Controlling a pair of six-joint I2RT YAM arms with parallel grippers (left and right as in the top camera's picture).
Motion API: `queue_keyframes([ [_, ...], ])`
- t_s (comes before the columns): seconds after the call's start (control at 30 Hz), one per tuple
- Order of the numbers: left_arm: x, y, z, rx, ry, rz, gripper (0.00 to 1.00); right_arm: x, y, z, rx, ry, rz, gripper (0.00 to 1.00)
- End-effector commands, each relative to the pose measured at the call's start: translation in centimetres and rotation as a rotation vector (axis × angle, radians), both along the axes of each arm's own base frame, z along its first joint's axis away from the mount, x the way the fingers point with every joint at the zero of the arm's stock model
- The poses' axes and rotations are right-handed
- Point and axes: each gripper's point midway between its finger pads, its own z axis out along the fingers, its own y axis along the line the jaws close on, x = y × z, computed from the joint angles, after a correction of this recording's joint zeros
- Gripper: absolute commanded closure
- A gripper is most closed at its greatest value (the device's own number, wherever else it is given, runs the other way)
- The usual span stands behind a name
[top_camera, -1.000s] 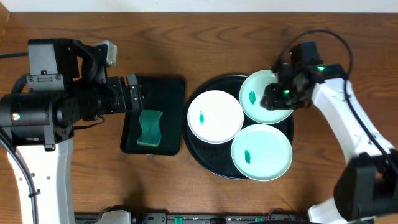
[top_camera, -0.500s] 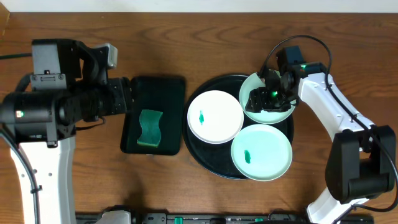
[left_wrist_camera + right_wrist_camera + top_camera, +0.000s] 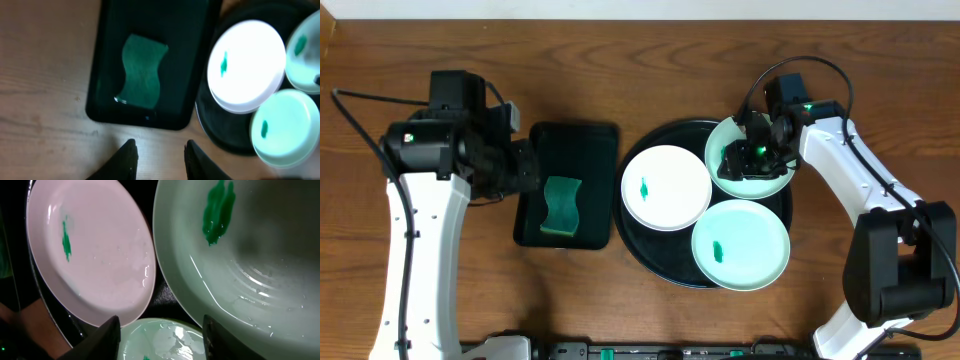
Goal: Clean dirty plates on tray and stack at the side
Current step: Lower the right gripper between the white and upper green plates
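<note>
A: The round tray (image 3: 645, 255) is black, and so is the rectangular tray (image 3: 590, 150).
B: And the plates?
A: One glossy white plate (image 3: 675, 195) and two pale mint-green ones, the far mint plate (image 3: 270, 255) and the near mint plate (image 3: 750, 235). Each carries a small green smear (image 3: 218, 210).
B: The sponge (image 3: 560, 206)?
A: A deeper green, plain. The table (image 3: 620, 60) is brown wood with wavy grain.

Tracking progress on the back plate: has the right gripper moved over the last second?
Yes. The right gripper has shifted left across the upper mint plate, toward the white plate.
</note>
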Motion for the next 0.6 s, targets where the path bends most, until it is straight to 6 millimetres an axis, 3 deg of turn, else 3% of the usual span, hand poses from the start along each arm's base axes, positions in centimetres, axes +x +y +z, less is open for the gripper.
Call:
queue_keyframes([
  [0.0,0.6,0.7,-1.7,0.037,0.033,0.035,0.71,-0.3,0.6,-0.1,0.013,0.004,0.018,0.53],
  [0.17,1.1,0.7,-4.4,0.036,0.108,0.034,0.76,-0.5,0.6,-0.1,0.012,0.010,0.019,0.65],
  [0.37,1.4,-0.1,-6.0,-0.012,0.170,0.023,0.77,-0.6,1.3,0.0,0.015,0.003,0.037,0.62],
  [0.57,1.6,-0.6,-5.9,-0.042,0.165,0.015,0.77,-0.9,2.3,0.4,0.071,0.013,0.048,0.29],
])
